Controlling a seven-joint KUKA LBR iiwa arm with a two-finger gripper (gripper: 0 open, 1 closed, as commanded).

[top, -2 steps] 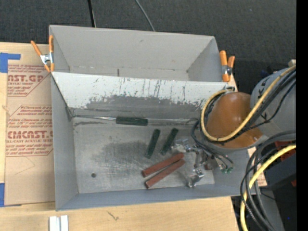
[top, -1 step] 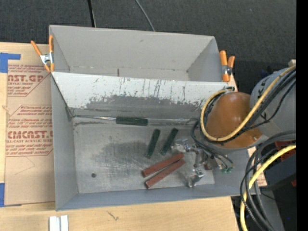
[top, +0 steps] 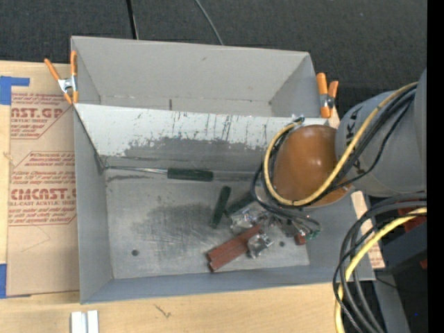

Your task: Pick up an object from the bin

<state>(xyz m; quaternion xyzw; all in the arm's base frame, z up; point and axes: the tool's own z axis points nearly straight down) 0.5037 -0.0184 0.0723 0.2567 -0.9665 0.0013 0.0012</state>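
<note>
My gripper (top: 254, 230) is low in the bin's front right part, under the arm's wrist. A reddish-brown flat block (top: 225, 254) lies on the floor just to its front left, and the block's right end reaches up against the gripper's metal parts. A short dark green stick (top: 220, 207), like a marker, lies tilted just left of the gripper. Whether the block is gripped is hidden by the clutter of metal there.
A long thin tool with a dark green handle (top: 190, 175) lies along the foot of the back wall. A small reddish piece (top: 300, 239) sits by the right wall under the wrist. The arm and its cables cover the bin's right side.
</note>
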